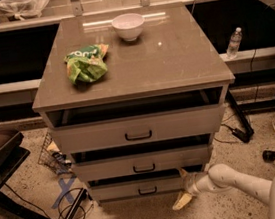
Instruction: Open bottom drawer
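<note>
- At the foot of the cabinet, the bottom drawer [137, 187] sits lowest of three pale fronts. It is the slimmest, with a small dark bar handle [147, 191] at its middle and a narrow dark gap along its top edge.
- At the right end of that drawer front is the pincer [182, 188]. Its two tan fingers [181, 202] are spread wide, one angled up toward the drawer's top corner and one down toward the floor, and nothing is clamped between them. I cannot tell whether the upper finger touches the front.
- The white arm [238, 181] reaches in low from the lower right.
- Above are the middle drawer [143, 162] and the top drawer [137, 129], each with a dark opening over its front.
- On the surface [171, 61], a white bowl [128, 26] stands near the middle of the back edge. A green snack bag [87, 62] lies toward the left edge.
- A water bottle [234, 43] stands on a ledge to the right, beyond the surface's right edge.
- Blue tape [62, 190] marks the floor to the left.
</note>
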Controlling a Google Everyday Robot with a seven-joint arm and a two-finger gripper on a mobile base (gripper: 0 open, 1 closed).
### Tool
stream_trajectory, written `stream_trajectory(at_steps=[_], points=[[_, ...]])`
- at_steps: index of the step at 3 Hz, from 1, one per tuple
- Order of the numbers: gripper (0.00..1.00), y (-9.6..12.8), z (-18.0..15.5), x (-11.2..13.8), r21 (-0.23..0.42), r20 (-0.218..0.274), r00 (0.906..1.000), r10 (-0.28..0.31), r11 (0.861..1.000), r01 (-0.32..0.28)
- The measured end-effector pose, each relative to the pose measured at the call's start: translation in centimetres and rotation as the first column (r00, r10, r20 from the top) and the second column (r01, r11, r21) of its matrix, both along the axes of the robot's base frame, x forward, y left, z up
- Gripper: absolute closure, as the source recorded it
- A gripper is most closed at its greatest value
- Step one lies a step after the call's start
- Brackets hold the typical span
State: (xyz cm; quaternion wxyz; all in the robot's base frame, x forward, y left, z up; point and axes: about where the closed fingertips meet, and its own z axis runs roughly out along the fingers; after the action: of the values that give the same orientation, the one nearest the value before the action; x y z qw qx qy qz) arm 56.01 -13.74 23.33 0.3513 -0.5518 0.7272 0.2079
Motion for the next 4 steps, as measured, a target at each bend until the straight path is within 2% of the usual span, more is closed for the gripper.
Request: stream_trajectory(at_steps=[2, 3, 4], points=[[0.0, 0.8, -1.4, 0.1, -0.038, -0.012, 0.9999, 0.006, 0.999, -0.006], [0.17, 1.2, -2.5, 0.1, -0.057, -0.024, 0.9996, 0.017, 0.998, -0.018], [0.48, 1.4, -3.4, -0.1, -0.07, -0.035, 0.9991, 0.024, 0.997, -0.026]])
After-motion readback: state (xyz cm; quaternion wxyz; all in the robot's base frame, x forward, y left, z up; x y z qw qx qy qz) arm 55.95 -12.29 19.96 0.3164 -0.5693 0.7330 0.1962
